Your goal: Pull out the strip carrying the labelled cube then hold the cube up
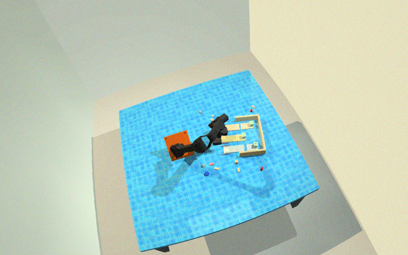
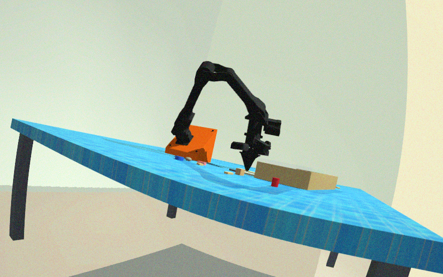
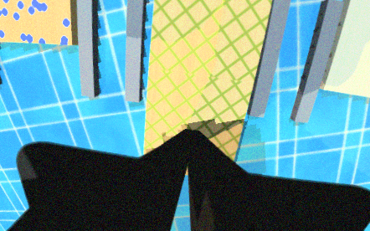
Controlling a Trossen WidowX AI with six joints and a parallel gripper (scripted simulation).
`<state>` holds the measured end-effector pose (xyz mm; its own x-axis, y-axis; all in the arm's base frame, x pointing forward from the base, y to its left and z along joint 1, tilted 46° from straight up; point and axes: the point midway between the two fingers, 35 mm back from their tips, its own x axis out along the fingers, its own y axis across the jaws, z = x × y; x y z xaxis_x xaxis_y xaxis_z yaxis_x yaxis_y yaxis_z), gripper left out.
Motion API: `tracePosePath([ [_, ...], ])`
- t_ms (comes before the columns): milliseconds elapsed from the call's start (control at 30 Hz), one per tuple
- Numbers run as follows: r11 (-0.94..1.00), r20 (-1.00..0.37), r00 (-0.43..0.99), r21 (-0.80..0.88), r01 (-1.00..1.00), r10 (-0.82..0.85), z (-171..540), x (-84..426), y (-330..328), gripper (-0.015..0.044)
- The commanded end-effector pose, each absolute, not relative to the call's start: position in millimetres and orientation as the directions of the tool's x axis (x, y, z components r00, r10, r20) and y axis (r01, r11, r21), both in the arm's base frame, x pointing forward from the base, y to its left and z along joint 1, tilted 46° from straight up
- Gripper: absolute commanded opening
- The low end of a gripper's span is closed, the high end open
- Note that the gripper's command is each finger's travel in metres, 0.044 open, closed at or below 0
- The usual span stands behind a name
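Observation:
My gripper (image 2: pixel 247 169) (image 3: pixel 191 136) is shut and empty, pointing down, with its tips at the near end of the middle strip; contact cannot be told. This yellow strip (image 1: pixel 230 138) (image 3: pixel 197 63) has a green lattice pattern, looks unbroken and bears a pale green cube (image 1: pixel 243 136). The dotted strip (image 1: pixel 232 127) (image 3: pixel 30 21) has a gap before its far piece (image 1: pixel 245 126), which bears another cube (image 1: pixel 251 124). The pale strip (image 1: pixel 234 148) (image 3: pixel 361 67) also has a gap before its far piece (image 1: pixel 249 148), with a third cube (image 1: pixel 255 144). Cube labels are unreadable.
A wooden U-shaped wall (image 1: pixel 262 134) (image 2: pixel 283 175) surrounds the strips' far ends. Grey rails (image 3: pixel 135 63) (image 3: pixel 269 63) flank the middle strip. A wooden block (image 1: pixel 236 161) (image 2: pixel 240 171), a red piece (image 1: pixel 261 168) (image 2: pixel 275 182) and a blue disc (image 1: pixel 206 173) (image 2: pixel 179 158) lie outside.

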<state>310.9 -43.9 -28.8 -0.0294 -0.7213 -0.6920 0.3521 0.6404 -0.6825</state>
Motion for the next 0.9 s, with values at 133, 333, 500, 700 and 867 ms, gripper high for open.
tracePosePath([
  [133, 0.64, -0.695, -0.051, -0.686, 0.346, -0.718, -36, 293, -43, 0.0],
  [333, 0.64, -0.695, -0.051, -0.686, 0.345, -0.717, -38, 284, -40, 0.0],
  [500, 0.64, -0.695, -0.052, -0.686, 0.345, -0.717, -39, 277, -38, 0.0],
  [700, 0.64, -0.695, -0.052, -0.687, 0.345, -0.717, -41, 269, -36, 0.0],
  [867, 0.64, -0.695, -0.052, -0.687, 0.344, -0.717, -43, 262, -34, 0.0],
])
